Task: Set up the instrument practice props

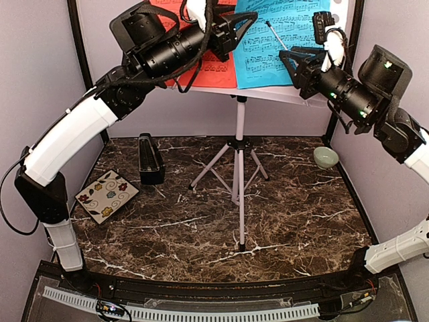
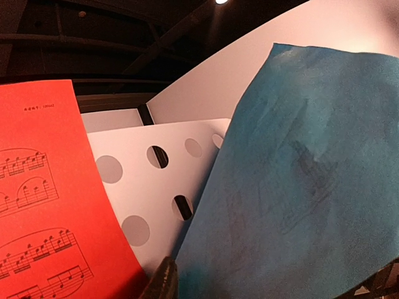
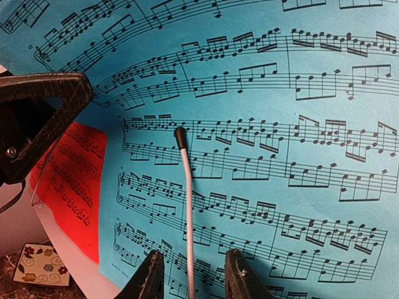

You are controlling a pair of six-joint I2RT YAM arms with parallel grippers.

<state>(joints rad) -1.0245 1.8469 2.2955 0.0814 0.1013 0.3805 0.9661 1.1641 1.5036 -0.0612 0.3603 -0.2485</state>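
Top external view: music stand point(image 1: 239, 144) upright mid-table on its tripod, with the red sheet point(image 1: 214, 70) and blue sheet point(image 1: 295, 30) side by side on its desk.
Left gripper point(image 1: 236, 28): at the seam between the 2 sheets. Only 1 fingertip shows in its wrist view, so I cannot tell its opening.
Right gripper point(image 3: 190, 269): jaws narrowly apart, straddling the thin retainer wire point(image 3: 186, 205) that lies on the blue sheet, and holding nothing.
Step, as I judge it: securing the blue sheet. Close squarely on the wire, not the paper — steady the sheet's edge so it doesn't ride over the red.
Metronome point(image 1: 151, 159): on the table point(image 1: 201, 231), left of the legs.
Count: 1 stand, 2 sheets, 1 metronome, 1 floral tile point(image 1: 106, 196), 1 green bowl point(image 1: 326, 157).
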